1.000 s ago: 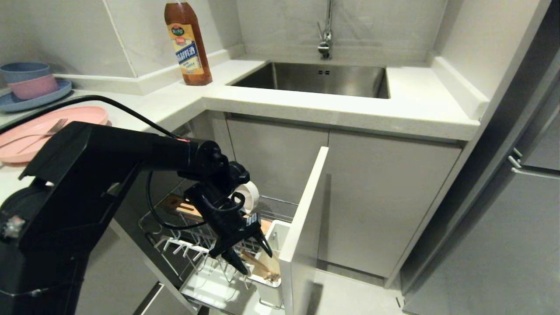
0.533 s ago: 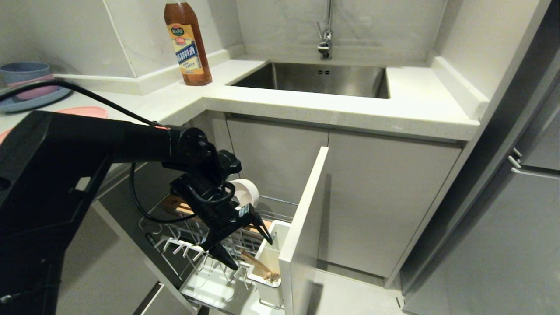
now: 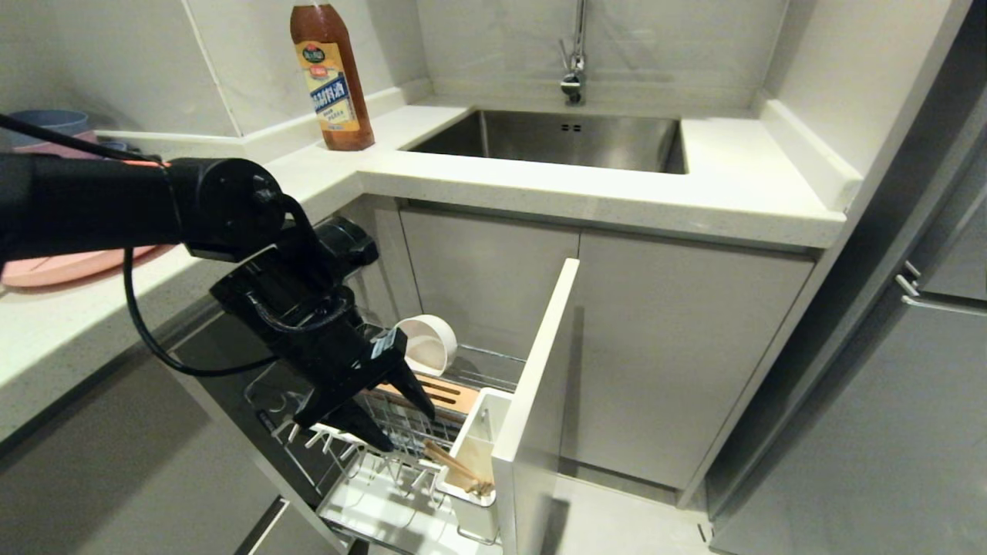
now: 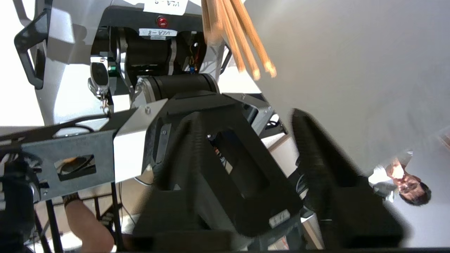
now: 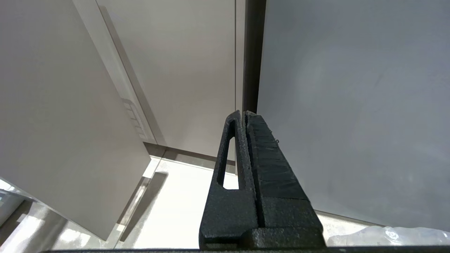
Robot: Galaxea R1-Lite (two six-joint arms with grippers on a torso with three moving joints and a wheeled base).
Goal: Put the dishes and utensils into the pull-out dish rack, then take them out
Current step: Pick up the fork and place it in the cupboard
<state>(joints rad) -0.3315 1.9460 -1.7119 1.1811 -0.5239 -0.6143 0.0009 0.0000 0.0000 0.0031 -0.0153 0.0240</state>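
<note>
My left gripper (image 3: 402,425) hangs open and empty over the pull-out dish rack (image 3: 339,435), up and left of the white utensil cup (image 3: 482,432). The wooden chopsticks (image 3: 456,467) stand slanted in that cup, apart from the fingers. In the left wrist view the chopstick ends (image 4: 242,49) show beyond the open gripper (image 4: 246,117), beside the white front panel (image 4: 351,70). A cream-white bowl (image 3: 428,345) lies on its side at the rack's back, behind the wooden block (image 3: 443,393). The pink plate (image 3: 54,267) lies on the counter, mostly hidden by my arm. My right gripper (image 5: 244,114) is shut, parked beside cabinet fronts.
A brown sauce bottle (image 3: 331,77) stands at the counter corner, and the steel sink (image 3: 555,139) and tap (image 3: 574,69) are to its right. A blue bowl (image 3: 46,119) peeks over my arm. The rack's tall panel (image 3: 536,401) juts out. A person's arm (image 4: 84,225) shows behind the robot.
My left gripper has lifted up and to the left, away from the utensil cup. The chopsticks stay in the cup. The raised arm now covers more of the pink plate.
</note>
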